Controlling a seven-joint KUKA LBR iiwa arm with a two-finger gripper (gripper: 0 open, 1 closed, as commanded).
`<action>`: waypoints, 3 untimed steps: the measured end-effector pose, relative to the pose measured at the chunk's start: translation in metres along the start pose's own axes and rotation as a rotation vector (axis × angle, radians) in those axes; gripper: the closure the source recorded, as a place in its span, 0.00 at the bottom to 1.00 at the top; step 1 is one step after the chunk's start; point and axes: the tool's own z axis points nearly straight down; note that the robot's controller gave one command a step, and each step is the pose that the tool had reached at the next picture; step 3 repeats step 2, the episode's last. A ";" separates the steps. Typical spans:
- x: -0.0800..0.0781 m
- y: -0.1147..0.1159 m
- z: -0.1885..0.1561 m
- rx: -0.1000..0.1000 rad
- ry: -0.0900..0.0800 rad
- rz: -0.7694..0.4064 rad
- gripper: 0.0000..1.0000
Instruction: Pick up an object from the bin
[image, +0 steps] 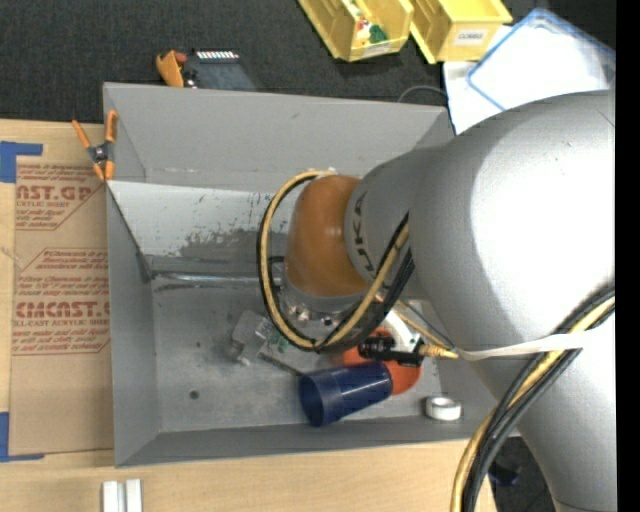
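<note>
Bin: grey metal, floor mostly bare at the left, contents gathered at centre and lower right. The arm reaches in from the right. Its orange cover hangs over mid-floor with the pincer beneath it, low in the bin. Pincer state: the wrist hides it, so I cannot tell whether it is open or closed, or whether it has hold of anything. The nearest thing is a small grey piece with a green scrap beside it, lying on the floor just left of the pincer; contact cannot be told. Just below lies a blue cup on its side, wide end toward the left. An orange thing sits behind it, touching or nearly so. A white ring lies apart, near the lower-right wall. Assessment: no pick is confirmed. The grey piece is the likely target. It looks small and low, so the pincer should centre over it, go fully down to the floor, close squarely, and lift straight up, clear of the cup.
</note>
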 end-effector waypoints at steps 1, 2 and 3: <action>0.002 -0.003 -0.023 0.010 0.008 0.000 1.00; 0.001 -0.001 -0.062 0.005 0.004 -0.001 1.00; 0.001 -0.001 -0.062 0.005 0.004 -0.001 1.00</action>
